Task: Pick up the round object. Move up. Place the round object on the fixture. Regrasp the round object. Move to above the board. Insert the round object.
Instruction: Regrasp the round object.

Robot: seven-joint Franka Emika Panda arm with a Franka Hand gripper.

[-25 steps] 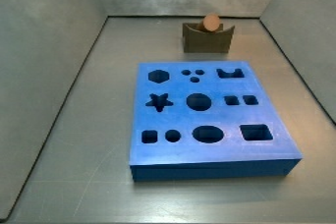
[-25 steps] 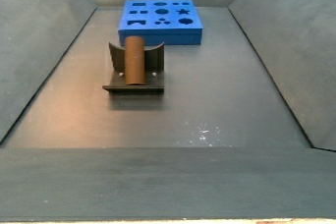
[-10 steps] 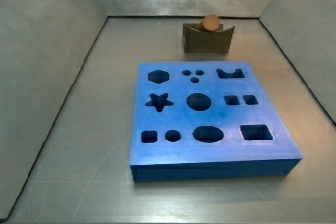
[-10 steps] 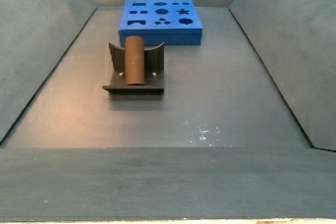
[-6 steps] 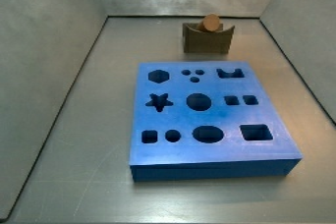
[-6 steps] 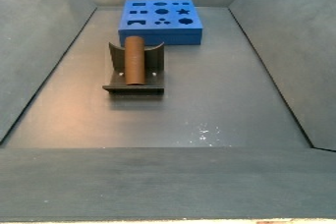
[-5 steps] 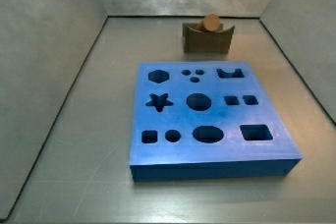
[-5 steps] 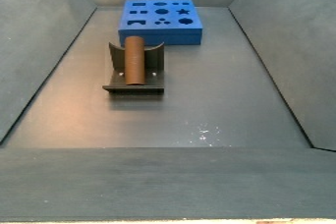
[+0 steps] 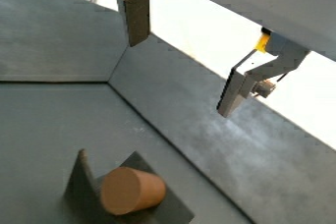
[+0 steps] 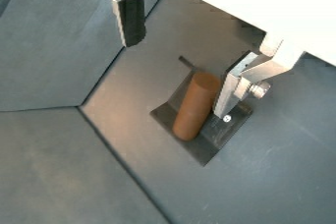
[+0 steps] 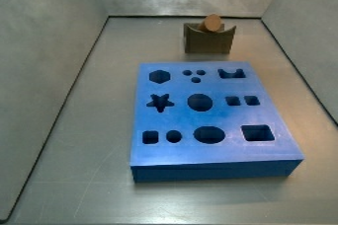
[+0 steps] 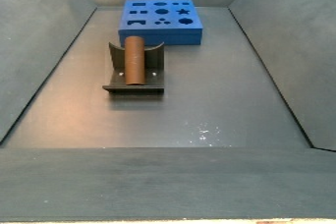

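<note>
Both fingers (image 10: 130, 18) of the gripper (image 10: 182, 43) apart – round object (image 10: 195, 107) on fixture (image 12: 133, 83)

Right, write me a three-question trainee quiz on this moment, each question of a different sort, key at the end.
1. True or false: the round object lies in the notch of the fixture.
2. Multiple choice: the gripper is A) shut on the peg, B) open with nothing between its fingers, C) inside a board hole.
3. Fill in: the board is coloured ____.

Key: 1 true; 2 B; 3 blue.
</note>
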